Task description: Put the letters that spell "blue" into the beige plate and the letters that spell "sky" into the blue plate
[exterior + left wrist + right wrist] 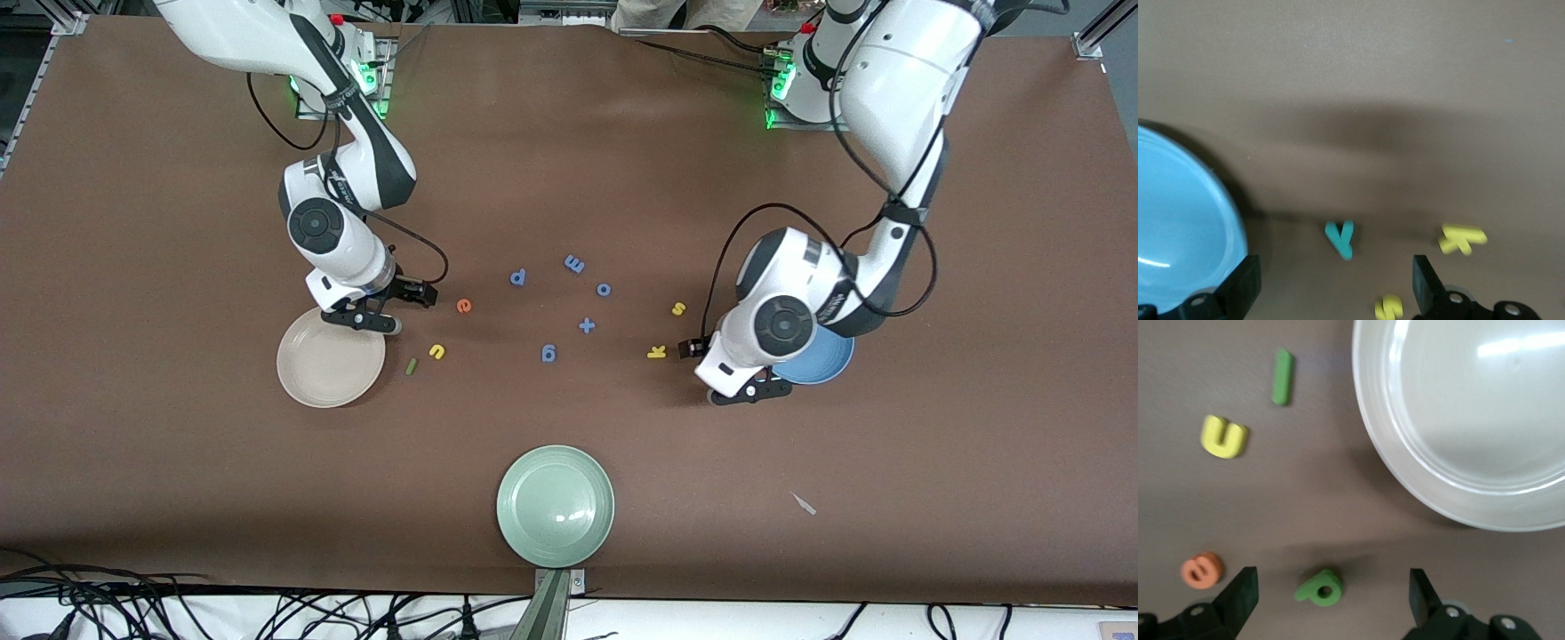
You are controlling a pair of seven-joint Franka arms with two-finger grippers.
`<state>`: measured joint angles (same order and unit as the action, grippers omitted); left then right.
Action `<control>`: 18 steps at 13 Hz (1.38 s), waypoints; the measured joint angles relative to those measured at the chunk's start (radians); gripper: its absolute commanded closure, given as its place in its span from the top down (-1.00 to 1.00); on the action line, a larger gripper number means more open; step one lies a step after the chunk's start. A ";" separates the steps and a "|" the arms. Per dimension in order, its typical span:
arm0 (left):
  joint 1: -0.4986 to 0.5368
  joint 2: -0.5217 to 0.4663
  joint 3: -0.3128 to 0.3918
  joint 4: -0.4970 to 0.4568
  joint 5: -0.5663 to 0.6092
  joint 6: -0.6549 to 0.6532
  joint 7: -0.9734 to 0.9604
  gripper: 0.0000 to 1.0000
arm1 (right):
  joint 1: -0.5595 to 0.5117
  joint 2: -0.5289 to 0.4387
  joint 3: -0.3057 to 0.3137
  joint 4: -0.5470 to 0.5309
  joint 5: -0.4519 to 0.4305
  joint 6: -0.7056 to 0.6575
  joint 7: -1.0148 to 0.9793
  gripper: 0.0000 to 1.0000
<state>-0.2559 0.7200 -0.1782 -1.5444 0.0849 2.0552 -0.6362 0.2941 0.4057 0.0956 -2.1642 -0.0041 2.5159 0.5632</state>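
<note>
On the counter [178, 222] all the letters lie loose; the beige plate [331, 360] and the blue plate [822, 360] hold nothing. The left end effector [1331, 283] gapes empty over the teal y [1340, 239]. The right end effector [1331, 597] gapes empty over the green b [1319, 587].

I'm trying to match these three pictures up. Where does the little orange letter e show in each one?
Front view: the orange e lies on the table beside the right end effector, farther from the camera than the yellow u.
Right wrist view: the e shows near one fingertip.
Left wrist view: not in it.
Shared landmark: the beige plate, whose rim fills much of the right wrist view.
</note>
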 measured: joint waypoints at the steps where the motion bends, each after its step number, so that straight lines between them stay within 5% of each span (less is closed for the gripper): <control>1: -0.012 0.018 0.000 0.000 0.029 0.011 -0.049 1.00 | 0.000 0.004 0.000 -0.020 0.000 0.019 0.019 1.00; 4: -0.030 0.048 0.000 0.000 0.040 0.026 -0.118 0.43 | 0.014 0.009 0.002 -0.036 0.000 0.029 0.070 1.00; 10: -0.006 0.065 0.008 0.000 0.040 0.062 -0.127 -0.11 | 0.027 0.030 0.002 -0.040 0.000 0.058 0.094 0.86; 11: -0.006 0.069 0.008 -0.001 0.040 0.062 -0.127 -0.17 | 0.027 0.037 0.002 -0.041 0.000 0.066 0.094 0.75; 13: -0.007 0.071 0.007 -0.002 0.040 0.064 -0.127 -0.84 | 0.027 0.048 0.002 -0.041 0.000 0.077 0.097 0.45; 14: -0.006 0.071 0.007 -0.002 0.040 0.065 -0.127 -0.99 | 0.027 0.051 0.002 -0.041 0.000 0.080 0.100 0.24; 18: -0.005 0.071 0.005 -0.001 0.040 0.065 -0.128 -1.00 | 0.027 0.041 0.002 -0.040 0.000 0.082 0.105 -0.54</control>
<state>-0.2610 0.7908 -0.1736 -1.5458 0.1248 2.1205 -0.7638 0.3211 0.4465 0.0975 -2.2046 -0.0041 2.5974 0.6678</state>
